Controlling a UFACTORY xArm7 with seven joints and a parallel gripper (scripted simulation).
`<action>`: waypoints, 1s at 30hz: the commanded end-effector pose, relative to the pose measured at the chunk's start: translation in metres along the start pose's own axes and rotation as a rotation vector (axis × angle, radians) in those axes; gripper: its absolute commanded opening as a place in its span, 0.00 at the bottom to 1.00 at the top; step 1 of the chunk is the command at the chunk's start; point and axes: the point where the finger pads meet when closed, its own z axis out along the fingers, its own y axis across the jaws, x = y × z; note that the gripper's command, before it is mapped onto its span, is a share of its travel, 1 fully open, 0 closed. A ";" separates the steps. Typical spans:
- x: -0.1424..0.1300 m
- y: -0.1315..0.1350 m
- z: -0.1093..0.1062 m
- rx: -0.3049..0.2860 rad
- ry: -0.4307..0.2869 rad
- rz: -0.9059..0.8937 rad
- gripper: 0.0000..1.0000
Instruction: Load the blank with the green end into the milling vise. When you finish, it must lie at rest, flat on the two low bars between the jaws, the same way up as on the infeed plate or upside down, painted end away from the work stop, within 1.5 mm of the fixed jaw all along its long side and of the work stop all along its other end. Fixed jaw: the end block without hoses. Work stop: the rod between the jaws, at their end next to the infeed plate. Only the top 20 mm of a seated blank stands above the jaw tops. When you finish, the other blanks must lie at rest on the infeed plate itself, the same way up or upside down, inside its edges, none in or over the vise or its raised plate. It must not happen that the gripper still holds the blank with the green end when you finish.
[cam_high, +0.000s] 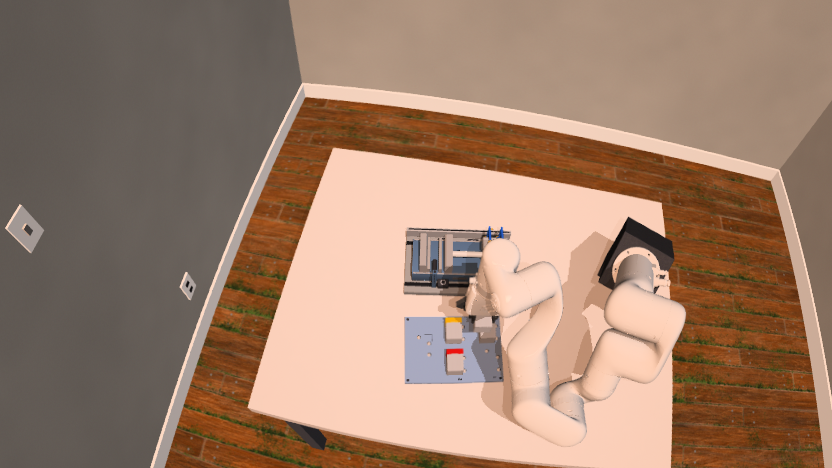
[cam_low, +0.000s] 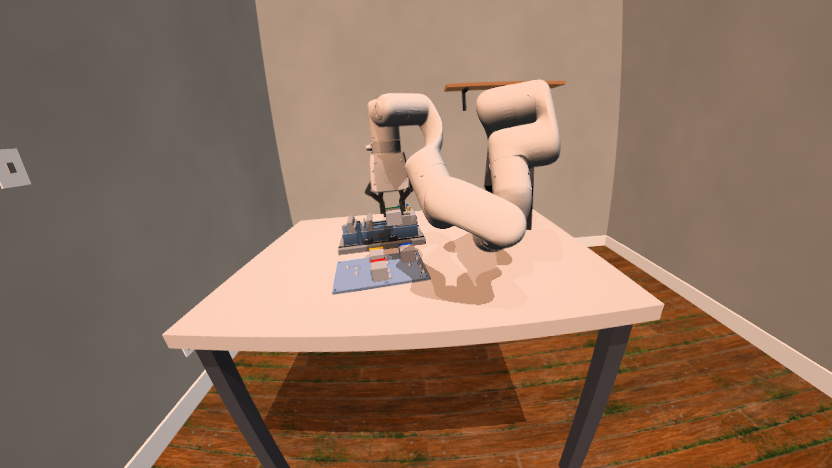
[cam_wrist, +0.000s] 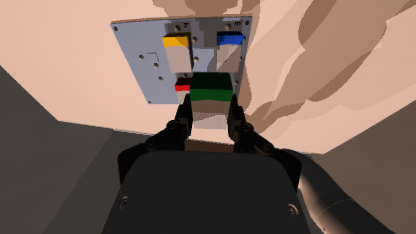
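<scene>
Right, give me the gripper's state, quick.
Gripper: closed on the blank with the green end, held up off the infeed plate.

White robot arm (cam_high: 532, 372) over a pale table (cam_high: 349, 232), vise (cam_high: 409, 279), blue-gray plate (cam_high: 421, 369) bearing blanks, 1 red-ended (cam_high: 454, 362), 1 yellow-ended (cam_high: 453, 331)

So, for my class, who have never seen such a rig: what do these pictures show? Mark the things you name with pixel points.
One jointed white arm (cam_high: 532, 372) (cam_low: 474, 209) works at a table (cam_high: 360, 221) (cam_low: 244, 302). One picture looks down from above, one across from the side, and one from the arm's wrist, past its gripper (cam_wrist: 210, 103). The gripper is shut on the green-ended block (cam_wrist: 211, 94). On the table are a vise (cam_high: 429, 288) (cam_low: 354, 249) and a flat plate (cam_high: 416, 366) (cam_low: 349, 282) (cam_wrist: 132, 45) carrying blocks with yellow, red and blue ends.
</scene>
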 end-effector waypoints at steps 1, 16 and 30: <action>0.021 -0.011 0.000 0.000 -0.001 -0.001 0.00; 0.056 -0.028 0.001 0.001 0.000 -0.001 0.00; 0.086 -0.042 0.002 0.001 0.000 -0.001 0.00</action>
